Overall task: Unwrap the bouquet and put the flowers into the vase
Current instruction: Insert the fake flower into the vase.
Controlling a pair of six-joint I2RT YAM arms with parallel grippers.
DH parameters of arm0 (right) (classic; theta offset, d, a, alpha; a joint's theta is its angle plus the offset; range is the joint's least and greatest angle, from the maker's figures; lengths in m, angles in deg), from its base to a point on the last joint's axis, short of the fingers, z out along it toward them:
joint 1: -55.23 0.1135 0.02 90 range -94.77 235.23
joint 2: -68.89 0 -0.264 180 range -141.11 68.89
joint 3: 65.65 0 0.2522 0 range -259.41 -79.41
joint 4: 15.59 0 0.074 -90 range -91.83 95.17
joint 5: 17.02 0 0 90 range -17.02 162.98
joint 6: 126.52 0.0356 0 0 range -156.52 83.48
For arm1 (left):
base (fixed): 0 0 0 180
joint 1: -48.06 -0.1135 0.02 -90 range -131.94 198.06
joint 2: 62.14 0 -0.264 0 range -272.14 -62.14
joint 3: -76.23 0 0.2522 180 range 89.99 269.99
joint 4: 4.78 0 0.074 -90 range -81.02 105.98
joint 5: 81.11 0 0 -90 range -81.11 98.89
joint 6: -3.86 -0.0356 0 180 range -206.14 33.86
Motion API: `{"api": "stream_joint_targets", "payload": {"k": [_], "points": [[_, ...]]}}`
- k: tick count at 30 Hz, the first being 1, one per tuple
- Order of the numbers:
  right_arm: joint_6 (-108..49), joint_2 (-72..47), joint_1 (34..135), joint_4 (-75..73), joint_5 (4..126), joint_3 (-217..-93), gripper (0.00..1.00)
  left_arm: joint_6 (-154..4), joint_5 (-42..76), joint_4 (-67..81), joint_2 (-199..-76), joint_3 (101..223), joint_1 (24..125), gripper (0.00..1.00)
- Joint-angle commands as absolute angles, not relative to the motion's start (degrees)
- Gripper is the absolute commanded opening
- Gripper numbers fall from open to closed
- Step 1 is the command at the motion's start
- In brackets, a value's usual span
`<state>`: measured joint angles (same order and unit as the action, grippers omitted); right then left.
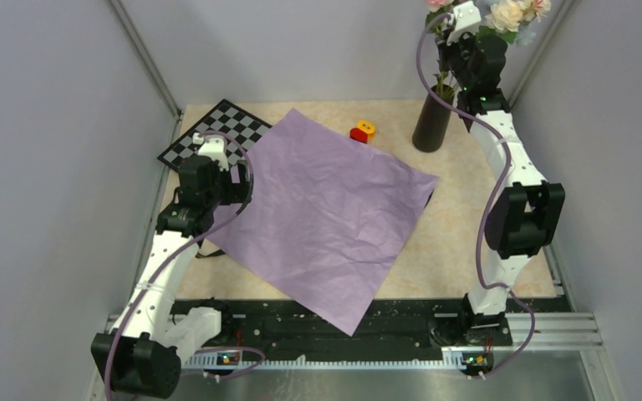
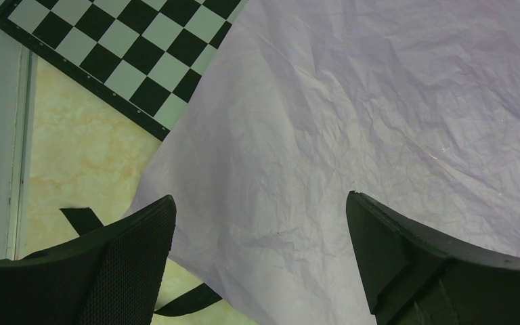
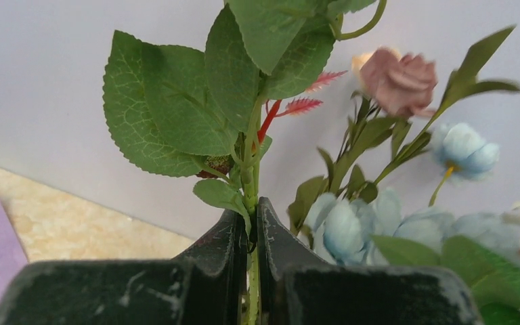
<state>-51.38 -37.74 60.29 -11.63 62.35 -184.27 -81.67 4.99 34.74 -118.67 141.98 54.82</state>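
Note:
The bouquet's paper (image 1: 326,213) lies unfolded and flat on the table, lilac side up. The flowers (image 1: 510,12) are high at the back right, over the dark vase (image 1: 432,124), and their stems reach down to its mouth. My right gripper (image 1: 450,43) is shut on a green leafy stem (image 3: 252,169), seen pinched at the right gripper (image 3: 249,206). Pink (image 3: 399,74) and light-blue blooms (image 3: 464,145) stand beside it. My left gripper (image 1: 241,185) hangs open over the paper's left edge (image 2: 298,135), and the left gripper (image 2: 260,198) holds nothing.
A checkered board (image 1: 213,134) lies at the back left, partly under the paper. A red-and-yellow toy block (image 1: 362,131) sits left of the vase. A black ribbon (image 2: 183,301) pokes out from under the paper's left edge. Walls close in on three sides.

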Motion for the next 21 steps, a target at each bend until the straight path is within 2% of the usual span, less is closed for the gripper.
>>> {"api": "stream_joint_targets", "payload": {"k": [1,21], "points": [[-50.4,-38.07,59.23,-13.47,61.64,-181.67,0.0,-82.05,5.53,33.76,-117.96,141.6,54.39,0.99],[-48.12,-39.78,58.4,-13.65,62.55,-174.95,0.0,-81.42,6.21,33.67,-117.5,141.41,54.26,0.99]]}}
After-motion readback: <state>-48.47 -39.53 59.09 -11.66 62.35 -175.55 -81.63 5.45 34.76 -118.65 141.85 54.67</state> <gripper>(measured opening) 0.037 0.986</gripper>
